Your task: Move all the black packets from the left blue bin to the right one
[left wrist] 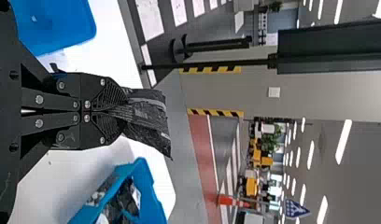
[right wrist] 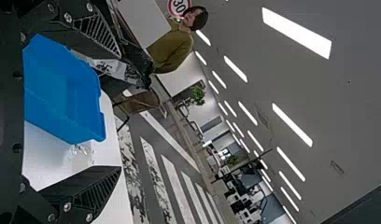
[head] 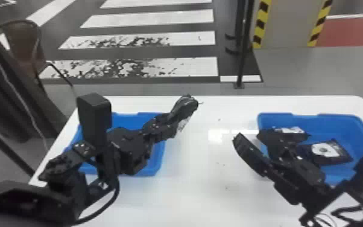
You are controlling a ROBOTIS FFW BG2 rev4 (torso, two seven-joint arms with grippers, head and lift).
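My left gripper is over the table, right of the left blue bin, shut on a crumpled black packet. In the left wrist view the gripper pinches one end of this packet. My right gripper stands open at the left side of the right blue bin. In that bin lie black packets with pale labels, partly hidden by the right arm. In the right wrist view the gripper has its fingers wide apart; a black packet shows past one finger.
Both bins stand on a white table, with a bare strip between them. The left arm covers much of the left bin. A black pole stands behind the table, and a chair is off its left side.
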